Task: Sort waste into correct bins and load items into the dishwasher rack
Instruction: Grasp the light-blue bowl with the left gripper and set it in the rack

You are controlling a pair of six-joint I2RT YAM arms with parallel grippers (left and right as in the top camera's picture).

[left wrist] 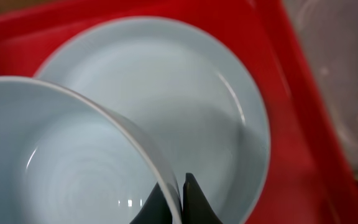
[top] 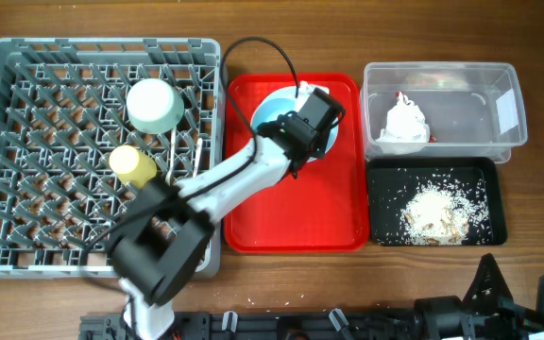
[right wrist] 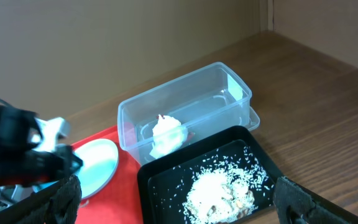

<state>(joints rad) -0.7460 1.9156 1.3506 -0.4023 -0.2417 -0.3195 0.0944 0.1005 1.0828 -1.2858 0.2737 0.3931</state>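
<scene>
Reaching from the lower left across the red tray [top: 296,222], the left gripper [left wrist: 178,186] sits over the light blue plate [left wrist: 55,155]. Its two dark fingers [left wrist: 194,199] are drawn close together, with a bowl's near rim pinched between them. Behind that rim, the left wrist view shows a second pale blue dish face [left wrist: 185,93] lying flat on the red tray; it is the plate, a separate dish. The dishwasher rack [top: 8,57] fills the left of the bench [top: 536,57] and holds the pale green bowl [top: 154,104], the yellow cup [top: 132,163] just below it, and a white utensil [top: 196,156] near the rack's right edge, spoon or fork not discernible. To the right of the red tray, the clear tub [top: 499,85] contains the crumpled napkin [top: 404,125], with a red wrapper [top: 400,97] touching its upper edge. Directly below the tub, the black tray [top: 494,179] carries the rice scraps [top: 437,212], heaped at the centre and scattered around it. The right gripper [right wrist: 176,186] is spread wide and empty, above the near edge of the bench and well apart from every item.
</scene>
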